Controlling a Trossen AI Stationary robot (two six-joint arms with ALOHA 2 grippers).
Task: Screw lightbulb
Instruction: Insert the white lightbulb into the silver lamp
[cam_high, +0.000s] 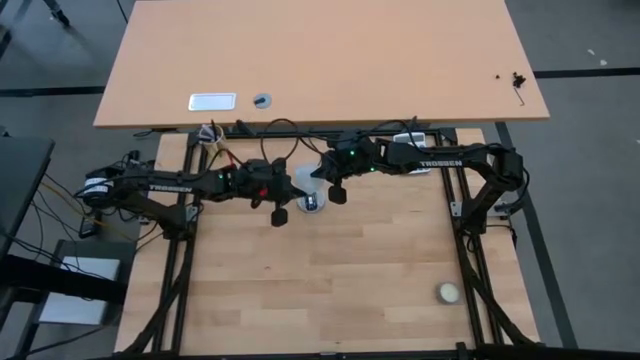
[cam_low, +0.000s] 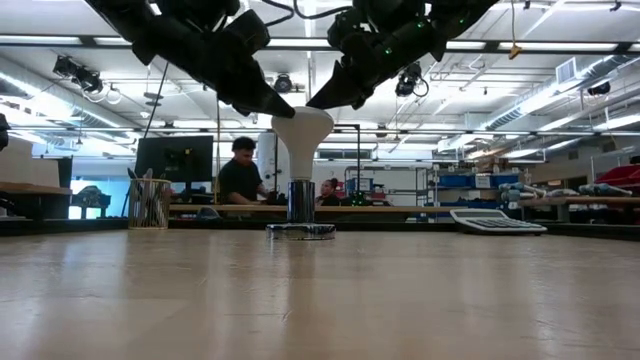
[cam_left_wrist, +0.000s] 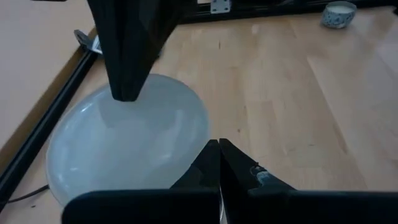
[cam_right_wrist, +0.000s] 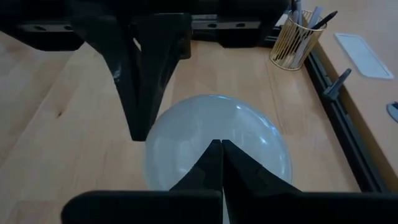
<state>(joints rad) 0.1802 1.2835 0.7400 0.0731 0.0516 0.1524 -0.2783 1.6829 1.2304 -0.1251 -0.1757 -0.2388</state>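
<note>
The white lightbulb (cam_low: 302, 135) stands upright at the table's middle, dome up. Its grey metal screw base (cam_low: 300, 200) sits in the round socket disc (cam_low: 300, 230). The dome also shows in the high view (cam_high: 301, 183). My left gripper (cam_low: 282, 110) is shut and comes slanting down at the dome's left side. My right gripper (cam_low: 320, 102) is shut and comes slanting down at the dome's right side. Each wrist view shows the dome (cam_left_wrist: 130, 143) (cam_right_wrist: 217, 149) with the other arm's shut fingers beyond it. My left gripper has the tip of its shut fingers (cam_left_wrist: 214, 155) against the upper left side of the bulb's dome (cam_low: 286, 118), slanting down from the table's left. The bulb stands upright in the socket. My right gripper has the tip of its shut fingers (cam_right_wrist: 217, 155) against the upper right side of the dome (cam_low: 318, 116), slanting down from the table's right, opposite the left gripper.
A small patterned tin with a white top (cam_high: 448, 292) lies near the table's right front corner. A wire cup of pens (cam_right_wrist: 298, 40) stands at the far left in front of the back frame rail. A calculator (cam_low: 495, 221) lies at the far right. People sit in the room beyond.
</note>
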